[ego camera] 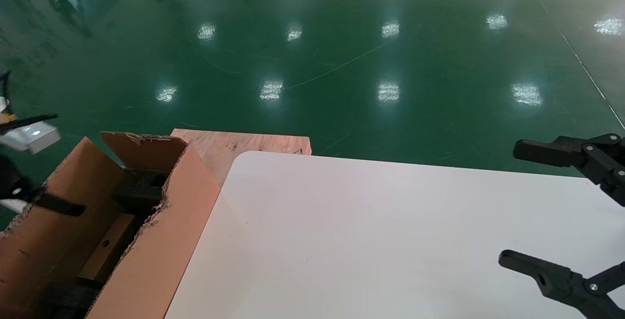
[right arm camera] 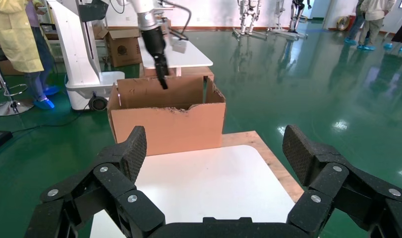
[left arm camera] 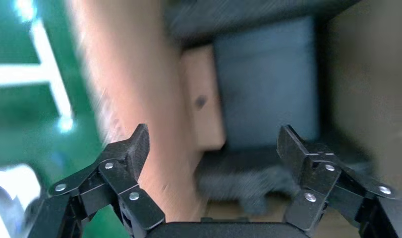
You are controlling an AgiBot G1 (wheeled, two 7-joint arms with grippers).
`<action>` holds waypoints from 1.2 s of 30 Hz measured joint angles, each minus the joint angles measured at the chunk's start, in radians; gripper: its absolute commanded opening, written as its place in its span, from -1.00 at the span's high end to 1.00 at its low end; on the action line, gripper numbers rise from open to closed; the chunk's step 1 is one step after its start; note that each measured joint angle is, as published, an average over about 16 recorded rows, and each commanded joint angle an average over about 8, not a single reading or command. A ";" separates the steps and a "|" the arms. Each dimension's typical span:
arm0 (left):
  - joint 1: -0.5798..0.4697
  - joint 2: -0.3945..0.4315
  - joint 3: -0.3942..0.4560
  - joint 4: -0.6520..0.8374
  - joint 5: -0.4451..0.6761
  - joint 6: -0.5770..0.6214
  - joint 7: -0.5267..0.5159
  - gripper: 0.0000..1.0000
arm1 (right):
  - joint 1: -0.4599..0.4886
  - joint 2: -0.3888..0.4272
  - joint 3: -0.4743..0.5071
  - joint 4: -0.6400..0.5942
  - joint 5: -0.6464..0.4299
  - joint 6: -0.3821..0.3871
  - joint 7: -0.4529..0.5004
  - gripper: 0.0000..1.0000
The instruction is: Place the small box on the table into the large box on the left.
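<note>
The left gripper (left arm camera: 213,148), jaws spread and empty, hovered over the large box (ego camera: 161,241), where the small box (left arm camera: 203,99) lay inside; the right gripper (ego camera: 512,206) hung released above the table (ego camera: 366,236).

A robotics lab or test hall is indicated. A glossy green epoxy floor (ego camera: 342,65) is seen throughout. Humanoid robot frames (right arm camera: 248,15) are stood along the far wall. A white machine pedestal (right arm camera: 82,54), a second white bench (right arm camera: 181,55) and people in blue shoe covers (right arm camera: 42,103) are noted.
</note>
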 measured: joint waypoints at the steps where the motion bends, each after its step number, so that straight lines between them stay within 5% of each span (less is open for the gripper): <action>1: -0.006 0.003 -0.006 -0.024 -0.008 -0.001 0.005 -1.00 | 0.000 0.000 0.000 0.000 0.000 0.000 0.000 -1.00; 13: -0.046 0.064 -0.078 -0.324 -0.108 -0.050 0.004 -1.00 | 0.000 0.000 0.000 0.000 0.000 0.000 0.000 -1.00; 23: -0.025 0.103 -0.136 -0.425 -0.148 -0.080 -0.015 -1.00 | 0.000 0.000 0.000 0.000 0.000 0.000 0.000 -1.00; 36: 0.177 0.121 -0.404 -0.469 -0.232 -0.025 0.093 -1.00 | 0.000 0.000 0.000 -0.001 0.000 0.000 0.000 -1.00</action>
